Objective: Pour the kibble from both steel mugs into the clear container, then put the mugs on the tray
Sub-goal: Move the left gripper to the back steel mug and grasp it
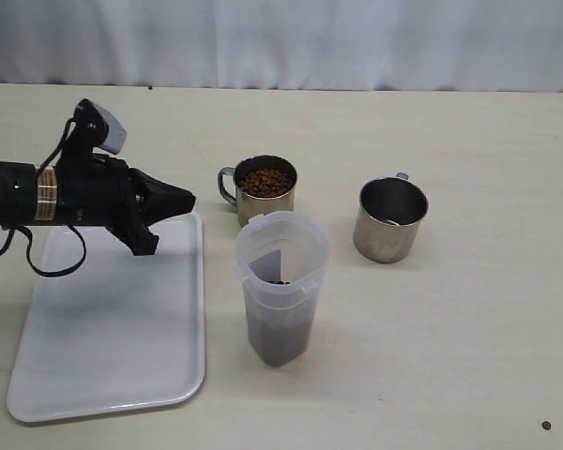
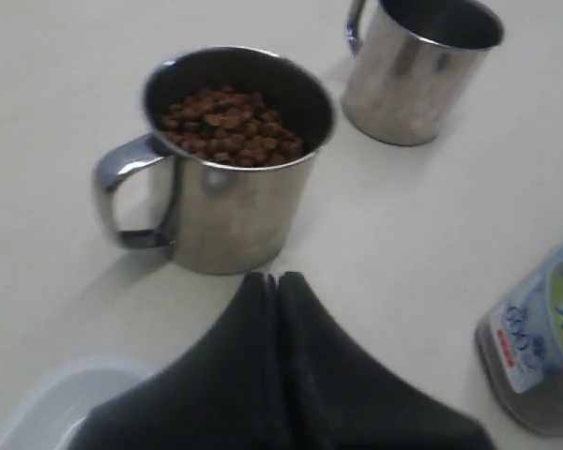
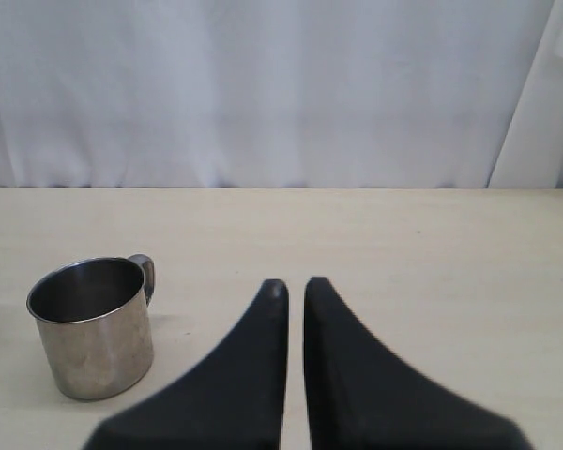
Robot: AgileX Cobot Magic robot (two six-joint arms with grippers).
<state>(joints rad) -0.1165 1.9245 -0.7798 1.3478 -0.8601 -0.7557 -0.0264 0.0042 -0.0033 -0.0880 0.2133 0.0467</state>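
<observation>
Tray [image 1: 113, 347], cream tabletop [image 1: 450, 356], white curtain [image 1: 357, 42]

The clear container [image 1: 305, 272] was translucent whitish plastic, smooth and faintly glossy, with a shiny printed label [image 2: 535, 342] on its wall. Just behind it, the full steel mug [image 1: 253, 212] was polished stainless steel, bright enough to mirror the table. The kibble [image 1: 266, 182] inside looked dry, matt and rough. To the right of the container, the empty steel mug [image 1: 387, 239] had the same shiny metal outside and a duller grey inside. Left of the container, the tray [image 1: 113, 328] was smooth white plastic with a soft sheen. The table [image 1: 450, 356] under the container was pale, smooth and matt. Far behind the container hung a matt white cloth curtain [image 1: 281, 42]. The left gripper [image 1: 190, 199] was matt black, plastic-looking.
</observation>
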